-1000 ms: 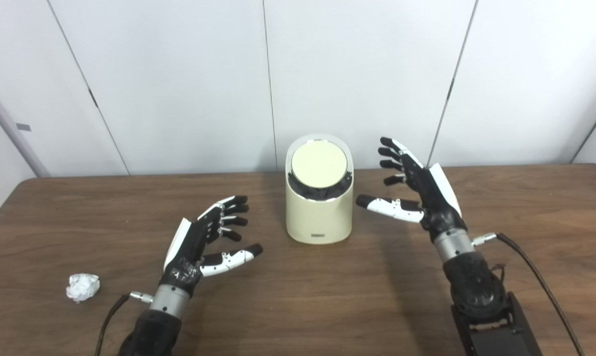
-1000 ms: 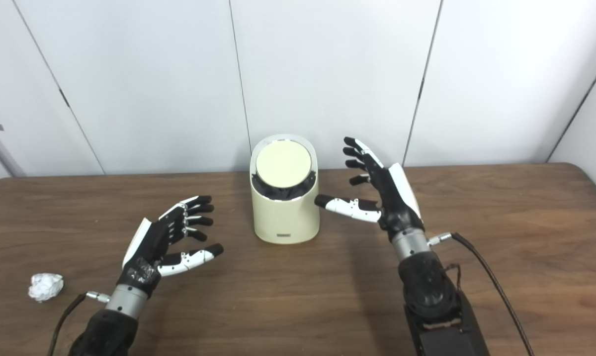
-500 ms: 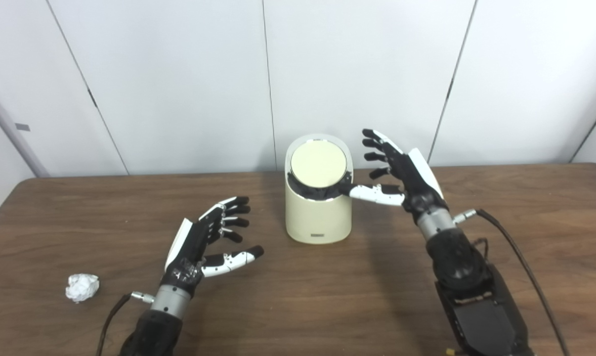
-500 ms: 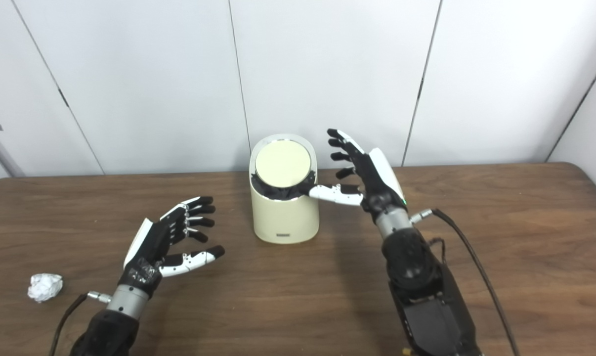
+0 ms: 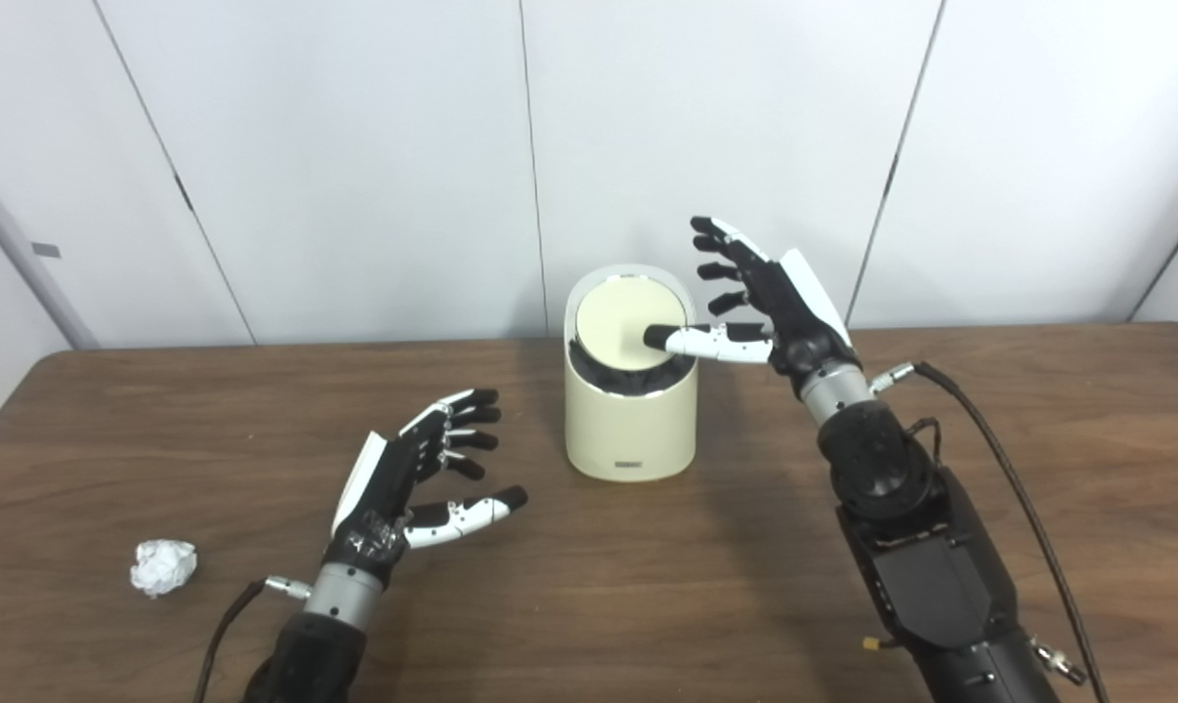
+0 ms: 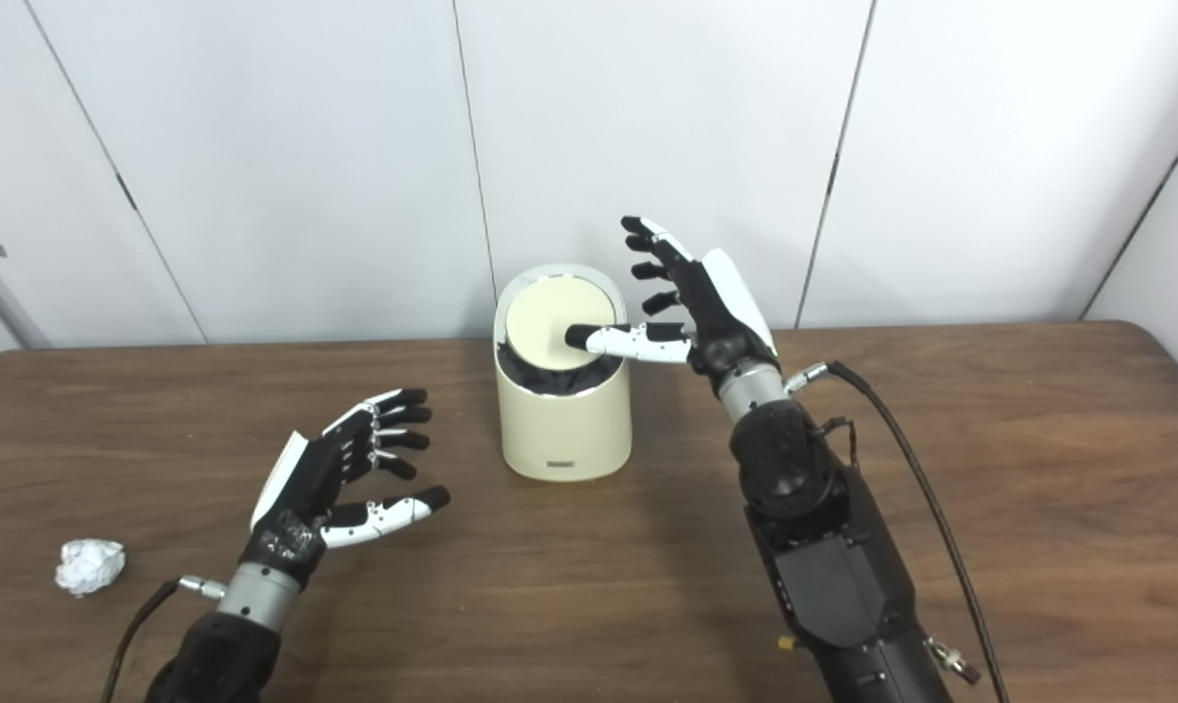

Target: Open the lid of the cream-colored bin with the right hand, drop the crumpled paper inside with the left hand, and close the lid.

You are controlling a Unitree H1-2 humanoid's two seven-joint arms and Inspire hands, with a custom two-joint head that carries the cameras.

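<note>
In the left eye view, the cream-coloured cylindrical plastic bin (image 5: 630, 410) stands upright near the far middle of the dark wood-grain tabletop (image 5: 589, 605), its round pale lid (image 5: 620, 324) tilted toward the camera and not yet open. The right hand (image 5: 779, 308) hangs beside the bin's upper right, fingers (image 5: 721, 256) spread apart and holding nothing, with the thumb reaching over the lid's right part; whether the tip touches the lid I cannot tell. The lid looks light, rigid and smooth (likely a swing or press type), so a push on its face would probably serve better than a pinch. The bin itself seems light enough to slide if shoved sideways.

In the right eye view, the small white crumpled paper ball (image 6: 90, 566) lies at the near left of the tabletop, well apart from the bin. It should be very light, soft and springy, best taken by closing around its whole bulk. The left hand (image 6: 330, 488) hovers between paper and bin, fingers apart and empty. Nothing stands between that hand and the paper. A black cable (image 6: 931, 508) trails from the right wrist over the tabletop, clear of the work; behind is a white panelled wall (image 6: 257, 146).
</note>
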